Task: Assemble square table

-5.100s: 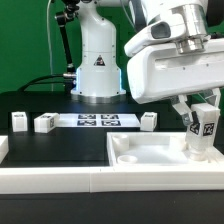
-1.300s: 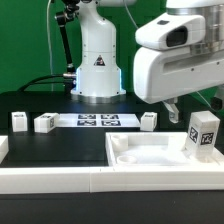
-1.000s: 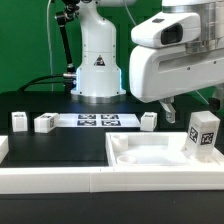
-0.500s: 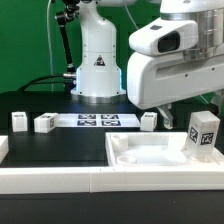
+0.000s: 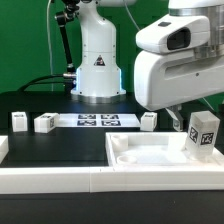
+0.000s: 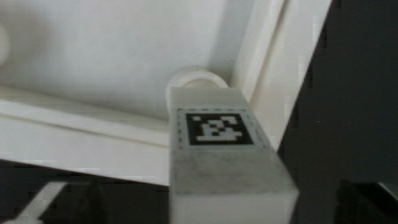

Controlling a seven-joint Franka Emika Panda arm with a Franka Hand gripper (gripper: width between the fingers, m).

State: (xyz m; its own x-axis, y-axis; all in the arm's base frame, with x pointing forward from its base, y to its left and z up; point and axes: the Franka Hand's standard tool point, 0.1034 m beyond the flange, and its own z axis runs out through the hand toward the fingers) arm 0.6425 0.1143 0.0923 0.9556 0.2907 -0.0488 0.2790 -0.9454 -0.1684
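The white square table top [image 5: 150,152] lies at the exterior view's right, its raised rim toward me. One white tagged leg [image 5: 204,133] stands upright in its near right corner. My gripper [image 5: 195,114] hangs just above that leg, open and empty, with one finger [image 5: 177,119] beside it. In the wrist view the leg [image 6: 217,140] stands against the table top's rim [image 6: 249,55] with its tag facing the camera, and my gripper [image 6: 222,212] straddles it without holding it. Three more legs lie on the black surface: [image 5: 19,121], [image 5: 45,123], [image 5: 148,120].
The marker board [image 5: 95,121] lies between the loose legs in front of the robot base [image 5: 98,70]. A long white rail [image 5: 55,180] edges the front of the black work surface. A green backdrop stands behind.
Five seconds ago my gripper was shut on the upright leg. It has since let go, and the leg stands on its own. Over the last second the arm has only shifted slightly.
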